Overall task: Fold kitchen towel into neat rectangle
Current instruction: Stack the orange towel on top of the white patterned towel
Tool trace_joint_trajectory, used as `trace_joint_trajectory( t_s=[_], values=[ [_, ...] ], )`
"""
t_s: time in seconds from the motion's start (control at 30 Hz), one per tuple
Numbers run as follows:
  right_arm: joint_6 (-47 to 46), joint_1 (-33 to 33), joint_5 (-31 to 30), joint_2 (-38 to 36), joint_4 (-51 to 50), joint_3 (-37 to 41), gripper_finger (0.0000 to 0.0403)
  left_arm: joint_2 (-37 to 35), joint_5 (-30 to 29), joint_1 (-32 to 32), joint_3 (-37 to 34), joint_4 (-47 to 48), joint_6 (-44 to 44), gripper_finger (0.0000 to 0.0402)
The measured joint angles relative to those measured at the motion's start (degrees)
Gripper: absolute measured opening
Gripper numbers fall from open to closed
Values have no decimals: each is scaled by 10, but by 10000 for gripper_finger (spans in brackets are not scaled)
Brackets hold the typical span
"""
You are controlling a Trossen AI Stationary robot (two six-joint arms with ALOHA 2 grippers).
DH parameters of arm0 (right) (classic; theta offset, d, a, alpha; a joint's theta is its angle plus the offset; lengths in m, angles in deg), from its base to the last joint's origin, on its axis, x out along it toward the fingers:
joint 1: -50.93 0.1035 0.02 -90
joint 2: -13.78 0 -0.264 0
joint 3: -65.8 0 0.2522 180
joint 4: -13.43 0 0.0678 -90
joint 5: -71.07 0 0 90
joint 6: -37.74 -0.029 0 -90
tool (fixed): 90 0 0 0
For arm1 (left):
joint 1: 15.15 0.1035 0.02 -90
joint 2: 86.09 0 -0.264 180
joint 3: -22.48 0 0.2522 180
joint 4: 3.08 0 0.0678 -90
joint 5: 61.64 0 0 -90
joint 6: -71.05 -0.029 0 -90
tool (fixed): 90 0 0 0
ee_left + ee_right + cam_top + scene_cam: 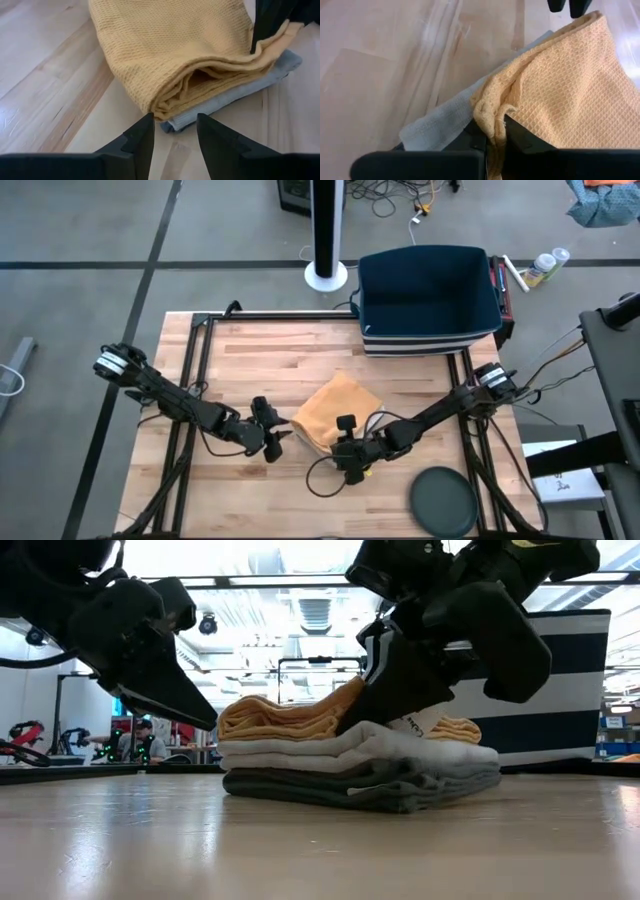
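Towel (338, 412): folded yellow stack, middle of table (250, 350).
Right gripper (493, 131): fingers pinched closed on the towel's front corner.
Left gripper (174, 131): fingers parted, empty, just beside towel's near edge.

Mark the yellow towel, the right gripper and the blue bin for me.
yellow towel (338, 408), high view, middle of its top face.
right gripper (492, 131), right wrist view, between its fingertips, shut on the towel's edge.
blue bin (428, 332), high view, its near wall.
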Motion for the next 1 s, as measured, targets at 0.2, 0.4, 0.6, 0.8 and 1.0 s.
trace_joint_trajectory(
  t_s=[0.2, 0.4, 0.6, 0.8, 1.0],
  values=[
    [7, -2, -18, -47, -49, -8, 9, 0, 0, 0, 0, 0, -2, 140],
    [16, -2, -17, -88, -112, -21, 10, 0, -1, 0, -1, -1, -1, 150],
    [19, -2, 39, -96, -141, -29, 10, 0, -1, 0, -1, -6, -1, 148],
    [-2, -2, 43, -84, -134, -29, 10, 0, -2, 0, -1, -11, -3, 149],
    [-3, -2, 58, -47, -114, -29, 10, 0, -2, 0, -1, -23, -10, 153]
  ],
)
